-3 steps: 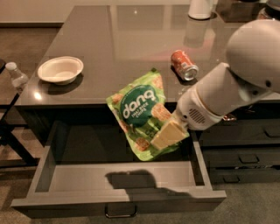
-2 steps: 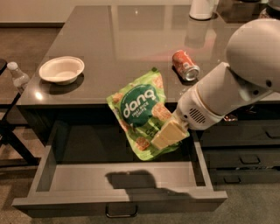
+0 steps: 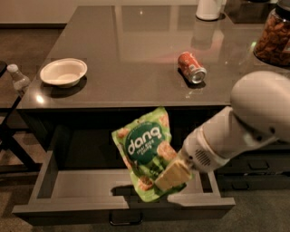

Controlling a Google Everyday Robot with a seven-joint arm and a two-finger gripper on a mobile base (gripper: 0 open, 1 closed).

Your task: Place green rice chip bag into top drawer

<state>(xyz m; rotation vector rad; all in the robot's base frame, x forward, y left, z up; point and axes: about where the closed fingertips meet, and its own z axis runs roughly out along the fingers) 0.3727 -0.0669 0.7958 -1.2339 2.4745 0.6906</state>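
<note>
The green rice chip bag (image 3: 146,150) is a light-green pouch with a dark green "dang" logo. It hangs tilted above the open top drawer (image 3: 81,183), over the drawer's middle right. My gripper (image 3: 168,177) is shut on the bag's lower right part, with its tan fingers (image 3: 172,175) pressed on the pouch. The white arm comes in from the right. The drawer is pulled out below the counter edge and its grey floor shows to the left of the bag. The bag's shadow lies on the drawer floor beneath it.
On the counter (image 3: 136,54) stand a white bowl (image 3: 63,72) at the left, an orange soda can (image 3: 191,67) lying on its side, a white container (image 3: 208,9) at the back and a jar of nuts (image 3: 274,38) at the right. A bottle (image 3: 18,78) stands at far left. Narrower drawers (image 3: 258,165) are at the right.
The bag and gripper have moved lower and a little right, closer to the drawer's front; the shadow on the drawer floor has shifted under the bag.
</note>
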